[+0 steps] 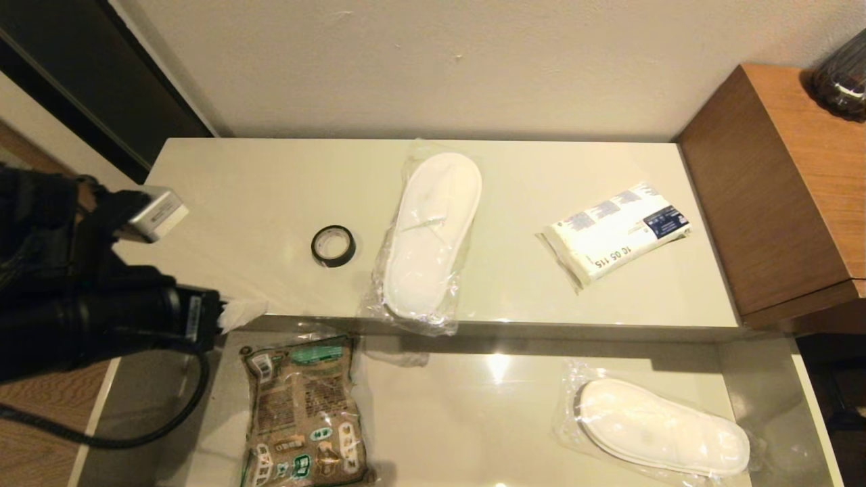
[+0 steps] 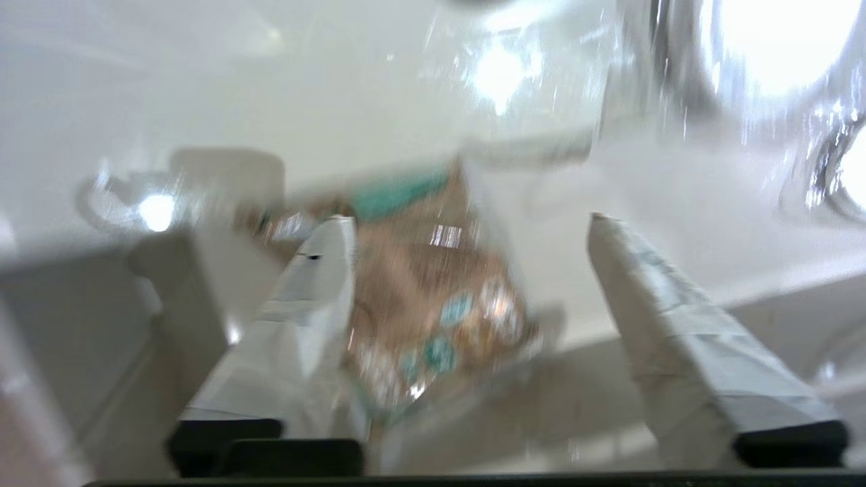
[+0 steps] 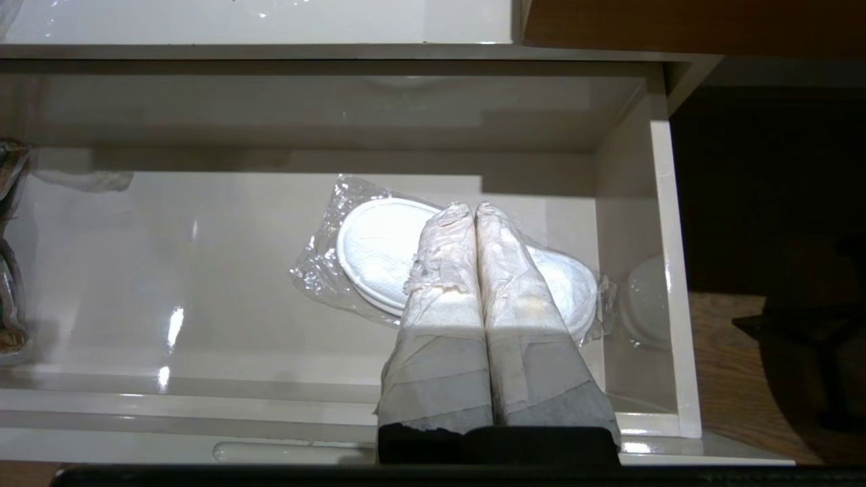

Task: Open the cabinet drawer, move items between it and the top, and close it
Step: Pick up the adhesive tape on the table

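Observation:
On the top lie a small black tape roll, a white slipper in clear plastic whose heel hangs over the front edge, and a white packet with blue print. The cabinet drawer is pulled out below. A second wrapped slipper lies at its right end. My left gripper hovers open over the drawer's left end, holding nothing. My right gripper is shut and empty above the slipper in the drawer, and does not show in the head view.
A brown printed bag lies in the drawer's left part, beneath the left fingers. A taller brown wooden unit stands against the cabinet's right end, with a dark glass object on it. A wall runs behind.

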{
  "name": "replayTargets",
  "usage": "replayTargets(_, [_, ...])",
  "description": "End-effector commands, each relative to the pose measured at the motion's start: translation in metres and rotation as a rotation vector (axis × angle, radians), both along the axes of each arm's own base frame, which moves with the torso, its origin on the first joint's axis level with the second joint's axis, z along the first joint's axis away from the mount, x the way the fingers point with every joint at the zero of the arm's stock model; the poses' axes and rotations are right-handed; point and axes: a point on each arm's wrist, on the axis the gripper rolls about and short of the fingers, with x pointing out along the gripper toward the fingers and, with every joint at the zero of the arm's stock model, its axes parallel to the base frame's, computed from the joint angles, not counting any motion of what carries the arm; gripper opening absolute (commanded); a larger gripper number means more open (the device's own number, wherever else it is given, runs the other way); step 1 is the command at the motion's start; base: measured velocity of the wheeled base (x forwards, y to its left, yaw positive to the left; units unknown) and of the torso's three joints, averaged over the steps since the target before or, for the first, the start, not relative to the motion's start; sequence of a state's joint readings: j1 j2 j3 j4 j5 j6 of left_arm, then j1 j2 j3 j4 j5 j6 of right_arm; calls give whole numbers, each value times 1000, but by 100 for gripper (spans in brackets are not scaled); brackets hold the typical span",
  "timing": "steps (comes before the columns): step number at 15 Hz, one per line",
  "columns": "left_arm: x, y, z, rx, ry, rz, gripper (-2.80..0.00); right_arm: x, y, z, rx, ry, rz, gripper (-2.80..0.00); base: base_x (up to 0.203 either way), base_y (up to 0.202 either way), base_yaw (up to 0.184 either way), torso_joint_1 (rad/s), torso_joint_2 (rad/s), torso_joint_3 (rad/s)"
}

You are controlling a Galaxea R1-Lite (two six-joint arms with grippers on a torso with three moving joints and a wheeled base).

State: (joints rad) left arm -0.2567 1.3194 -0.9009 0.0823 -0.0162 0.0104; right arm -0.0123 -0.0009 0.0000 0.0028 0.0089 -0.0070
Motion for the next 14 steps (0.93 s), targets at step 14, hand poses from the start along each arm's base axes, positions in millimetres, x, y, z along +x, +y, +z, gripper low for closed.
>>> replayTargets(14, [136,-80,-36,154,50,-20,0,0,0,0,1,1,0,-280,0,0,0,0,0,0])
